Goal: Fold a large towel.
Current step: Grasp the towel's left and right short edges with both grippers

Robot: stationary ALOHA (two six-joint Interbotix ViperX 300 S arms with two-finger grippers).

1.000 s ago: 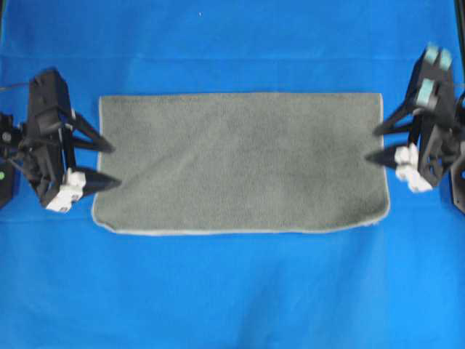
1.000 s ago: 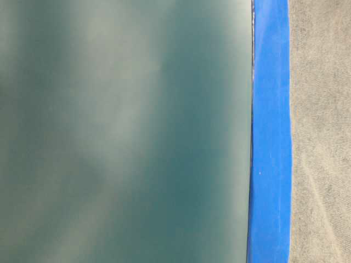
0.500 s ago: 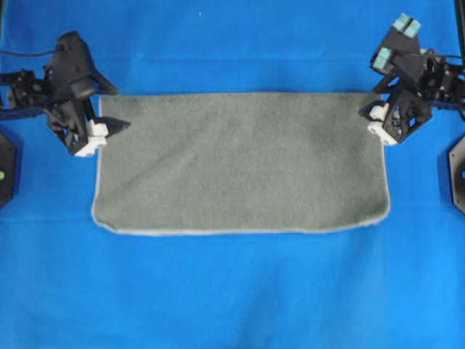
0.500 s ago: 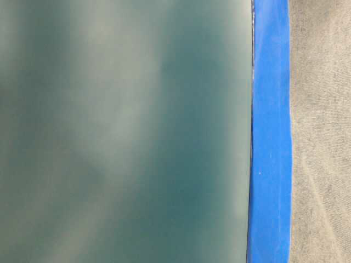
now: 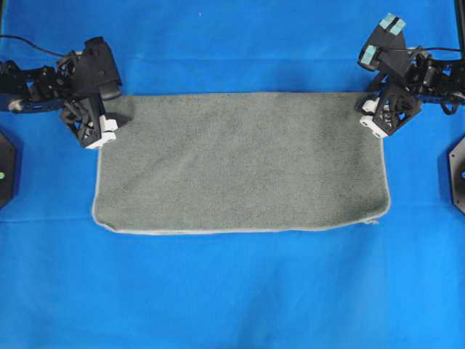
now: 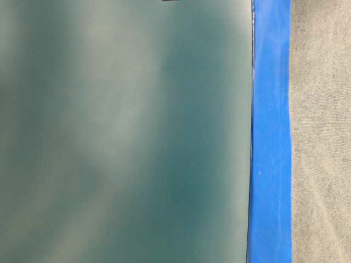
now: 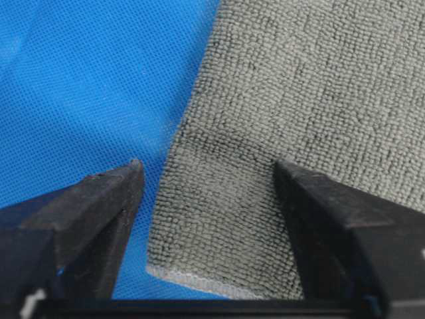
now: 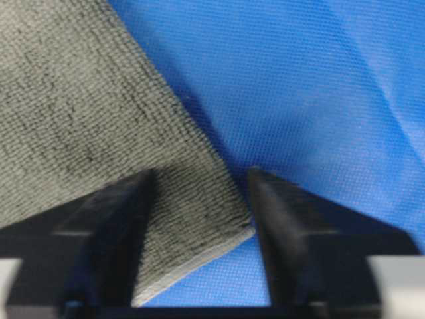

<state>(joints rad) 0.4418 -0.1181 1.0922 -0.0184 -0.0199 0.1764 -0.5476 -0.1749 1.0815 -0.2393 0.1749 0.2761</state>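
Note:
The large towel [image 5: 240,161], grey-green with a pale hem, lies flat on the blue cloth. My left gripper [image 5: 109,122] stands over its far left corner. In the left wrist view the left gripper [image 7: 207,166] is open: one finger [image 7: 99,199] is over the blue cloth and the other is over the towel [image 7: 319,80], with the corner between them. My right gripper [image 5: 372,115] stands over the far right corner. In the right wrist view the right gripper [image 8: 202,174] is open, and the corner of the towel [image 8: 66,100] and its hem lie between the jaws.
The blue cloth [image 5: 232,291] covers the table on every side of the towel. Black arm bases show at the left edge [image 5: 6,169] and the right edge [image 5: 458,171]. The table-level view is mostly a blurred green surface beside a blue strip [image 6: 269,131].
Both grippers have moved from the towel's short sides up to its far corners, turning to point down at them. Their jaws stand somewhat narrower than before.

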